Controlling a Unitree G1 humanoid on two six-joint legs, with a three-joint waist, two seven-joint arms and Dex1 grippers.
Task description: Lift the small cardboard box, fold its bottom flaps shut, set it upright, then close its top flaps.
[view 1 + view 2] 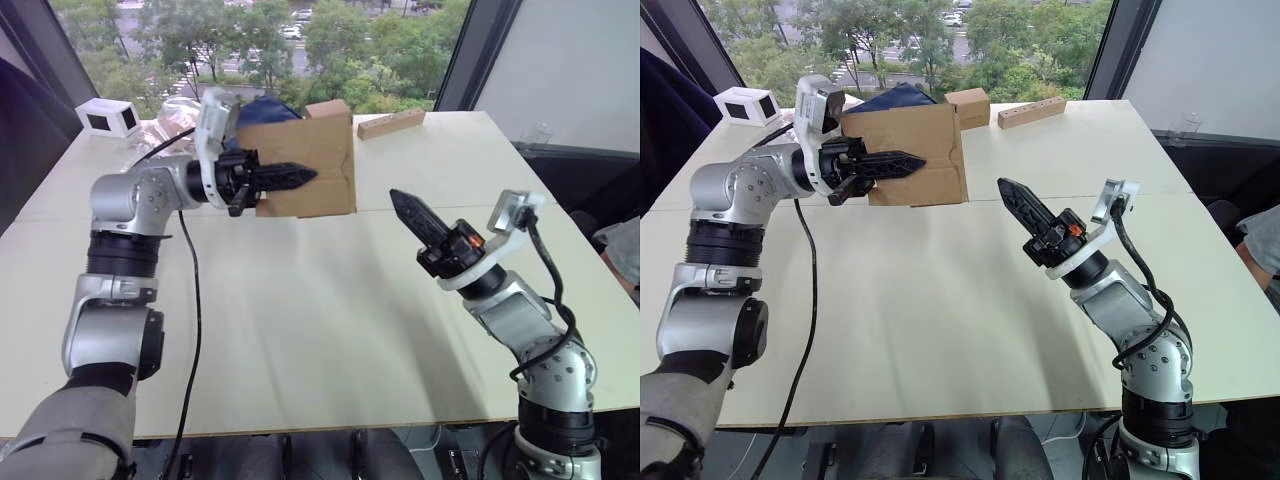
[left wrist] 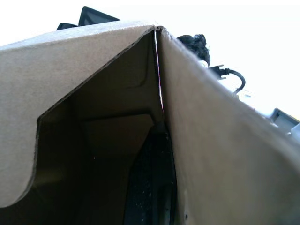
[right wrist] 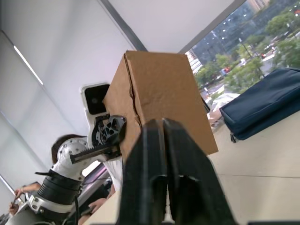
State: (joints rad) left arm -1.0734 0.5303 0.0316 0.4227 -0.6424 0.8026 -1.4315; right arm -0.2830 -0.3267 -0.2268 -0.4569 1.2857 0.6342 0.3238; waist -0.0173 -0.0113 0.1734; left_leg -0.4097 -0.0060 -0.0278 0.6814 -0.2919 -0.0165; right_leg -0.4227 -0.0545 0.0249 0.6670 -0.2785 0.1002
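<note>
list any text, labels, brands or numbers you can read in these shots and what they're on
None: no readable text in any view.
The small cardboard box, held off the table by the left gripper, has plain, unmarked walls.
The white box has dark panels, no legible print.
The second brown box and the long narrow tan box look blank.

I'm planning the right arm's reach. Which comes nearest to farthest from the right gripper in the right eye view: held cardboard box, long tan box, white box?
From the right gripper:
1. Cardboard box, held by left gripper.
2. Long tan box, far edge.
3. White box, far left corner.
</note>
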